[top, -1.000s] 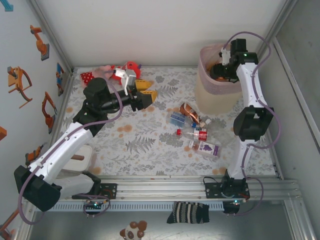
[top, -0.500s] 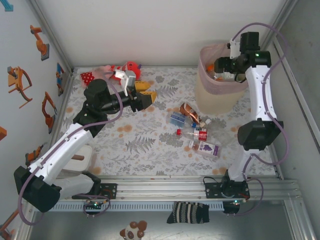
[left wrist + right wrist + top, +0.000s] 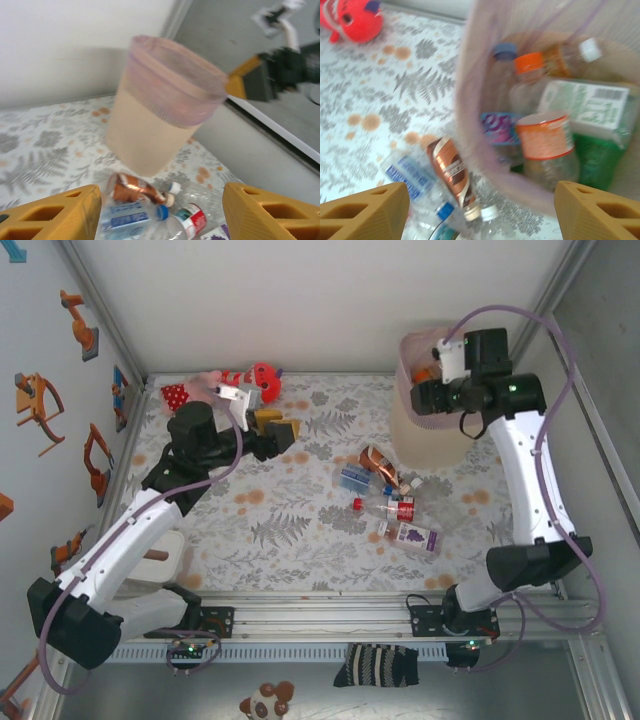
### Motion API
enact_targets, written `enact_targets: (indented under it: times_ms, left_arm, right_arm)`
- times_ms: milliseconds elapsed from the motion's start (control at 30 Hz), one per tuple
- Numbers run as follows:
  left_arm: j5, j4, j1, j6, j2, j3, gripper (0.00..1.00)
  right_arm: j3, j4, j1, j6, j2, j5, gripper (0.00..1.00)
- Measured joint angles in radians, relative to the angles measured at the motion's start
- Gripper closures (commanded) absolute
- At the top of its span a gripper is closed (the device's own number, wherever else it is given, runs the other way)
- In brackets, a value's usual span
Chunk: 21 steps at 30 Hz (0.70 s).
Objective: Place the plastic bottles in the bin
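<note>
Right fingers [image 3: 370, 207] spread, empty, above pink-rimmed cream bin [image 3: 425, 440]. Clear plastic bottles [image 3: 385, 495] lie on table [image 3: 300, 530] just near-left; left fingers [image 3: 55, 212], also spread, farther.

Overhead from behind; left wrist faces bin [image 3: 150, 135] side-on; right looks into it

The bin [image 3: 160, 125] stands upright on the floral-patterned table [image 3: 45, 150], pink mesh rim over cream body. The plastic bottles [image 3: 150, 210] lie just in front of its base: a brown-labelled bottle [image 3: 132, 189], a blue-labelled bottle [image 3: 127, 217] and a red-labelled bottle [image 3: 192, 220], close together. The left gripper [image 3: 162, 215] hangs well away from them, its yellow fingers [image 3: 55, 215] spread wide with nothing gripped between them.
</note>
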Motion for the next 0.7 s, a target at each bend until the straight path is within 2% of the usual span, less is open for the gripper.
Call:
enact_targets:
  times_ms: [167,333,500,700]
  left_arm:
    - [-0.073,-0.084,0.058,-0.028,-0.022,-0.02,0.34]
    - [-0.097,-0.162,0.099,-0.039,-0.065,-0.023,0.33]
    - [-0.103,-0.232,0.16,-0.051,-0.113,-0.033,0.32]
    - [-0.071,-0.315,0.275,-0.071,-0.141,-0.045,0.31]
  right_arm:
    - [-0.124,-0.002,0.149,-0.06,-0.082,0.041,0.28]
    - [-0.218,-0.005,0.285,-0.12,-0.101,0.103,0.29]
    - [-0.279,-0.023,0.432,-0.187,-0.028,0.179,0.29]
    - [-0.305,-0.021,0.567,-0.251,0.143,0.278,0.31]
